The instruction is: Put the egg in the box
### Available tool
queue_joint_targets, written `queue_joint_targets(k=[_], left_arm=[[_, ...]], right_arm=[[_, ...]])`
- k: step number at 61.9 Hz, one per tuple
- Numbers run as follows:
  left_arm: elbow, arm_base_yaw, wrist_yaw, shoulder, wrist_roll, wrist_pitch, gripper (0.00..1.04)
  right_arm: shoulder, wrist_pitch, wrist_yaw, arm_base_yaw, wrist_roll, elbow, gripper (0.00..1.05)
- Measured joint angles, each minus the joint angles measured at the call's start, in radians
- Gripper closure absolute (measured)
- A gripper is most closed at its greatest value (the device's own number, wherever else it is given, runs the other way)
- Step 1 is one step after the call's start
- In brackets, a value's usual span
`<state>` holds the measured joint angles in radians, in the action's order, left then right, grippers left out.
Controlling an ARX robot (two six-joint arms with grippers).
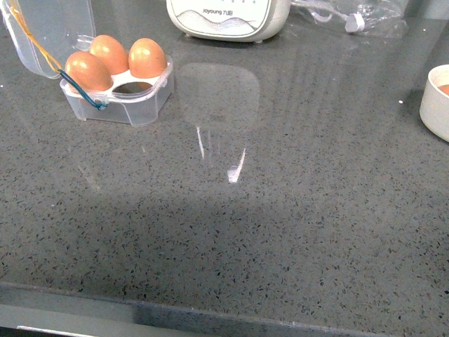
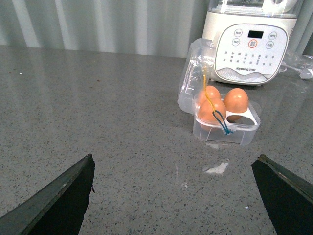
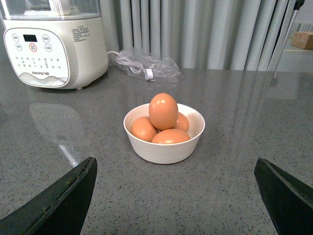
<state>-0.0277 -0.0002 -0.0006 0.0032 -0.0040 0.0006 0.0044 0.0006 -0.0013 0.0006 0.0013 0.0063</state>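
The clear plastic box (image 1: 144,98) stands at the far left of the counter with its lid (image 1: 49,31) swung open. Three brown eggs fill it and one front cell is bare. In the left wrist view the box (image 2: 239,134) lies ahead of my left gripper (image 2: 173,196), which is open and holds nothing. In the right wrist view a brown egg (image 3: 163,111) tops several others in a white bowl (image 3: 164,152). My right gripper (image 3: 176,198) is open, short of the bowl. The front view shows neither gripper.
A white kitchen appliance (image 1: 228,17) stands at the back of the grey speckled counter. A clear bag with a cable (image 1: 351,17) lies to its right. The bowl's rim (image 1: 436,105) shows at the right edge.
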Motion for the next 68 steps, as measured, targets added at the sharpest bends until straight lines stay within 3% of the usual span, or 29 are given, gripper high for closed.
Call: queue_joint_targets(k=[68], left_arm=[[0.000,0.000,0.000,0.000,0.000,0.000,0.07]], right_arm=[[0.000,0.000,0.000,0.000,0.000,0.000,0.07]])
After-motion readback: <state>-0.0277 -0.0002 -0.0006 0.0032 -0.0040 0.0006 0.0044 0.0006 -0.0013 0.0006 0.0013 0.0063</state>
